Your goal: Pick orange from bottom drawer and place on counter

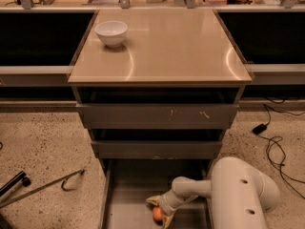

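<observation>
The orange [157,214] lies on the grey floor of the pulled-out bottom drawer [128,202], near the lower edge of the view. My gripper [160,209] reaches down into that drawer from the right on the white arm [243,194] and sits right at the orange, low over the drawer floor. The tan counter [176,46] forms the top of the grey cabinet, well above the gripper.
A white bowl [111,33] stands on the counter's back left corner. The two upper drawers [157,116] stick out slightly over the bottom one. Dark shelving flanks the cabinet. Black cables [276,142] lie on the floor at right, a metal rod [43,187] at left.
</observation>
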`<state>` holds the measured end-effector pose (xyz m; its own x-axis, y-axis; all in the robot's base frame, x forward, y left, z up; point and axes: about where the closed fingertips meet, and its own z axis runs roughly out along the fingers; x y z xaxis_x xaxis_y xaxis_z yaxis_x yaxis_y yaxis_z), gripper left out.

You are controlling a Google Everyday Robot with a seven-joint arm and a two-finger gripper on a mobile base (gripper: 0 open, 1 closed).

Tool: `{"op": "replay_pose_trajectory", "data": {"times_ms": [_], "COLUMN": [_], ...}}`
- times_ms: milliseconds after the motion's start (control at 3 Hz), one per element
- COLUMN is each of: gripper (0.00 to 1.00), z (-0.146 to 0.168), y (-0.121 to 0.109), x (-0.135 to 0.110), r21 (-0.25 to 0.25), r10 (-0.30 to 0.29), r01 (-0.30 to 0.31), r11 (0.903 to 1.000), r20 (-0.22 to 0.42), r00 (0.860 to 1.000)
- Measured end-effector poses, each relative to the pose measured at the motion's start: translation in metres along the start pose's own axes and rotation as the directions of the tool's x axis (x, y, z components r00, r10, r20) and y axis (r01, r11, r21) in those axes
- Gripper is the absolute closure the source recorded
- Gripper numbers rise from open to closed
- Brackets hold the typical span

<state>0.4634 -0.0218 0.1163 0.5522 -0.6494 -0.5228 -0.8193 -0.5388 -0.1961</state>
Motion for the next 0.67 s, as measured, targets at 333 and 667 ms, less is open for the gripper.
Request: {"op": "replay_pose_trajectory", "data": {"times_ms": [333,667], "gripper": [0.43,0.66], "z": [0.0000,-0.0002], "y": [0.0000,0.0000], "x": [0.0000,-0.0001], "r21": [0.000,0.000], "r10": [0.000,0.000], "r01": [0.000,0.000], "r11": [1.0000,1.0000], "r20": [0.000,0.000], "r00": [1.000,1.000]}}
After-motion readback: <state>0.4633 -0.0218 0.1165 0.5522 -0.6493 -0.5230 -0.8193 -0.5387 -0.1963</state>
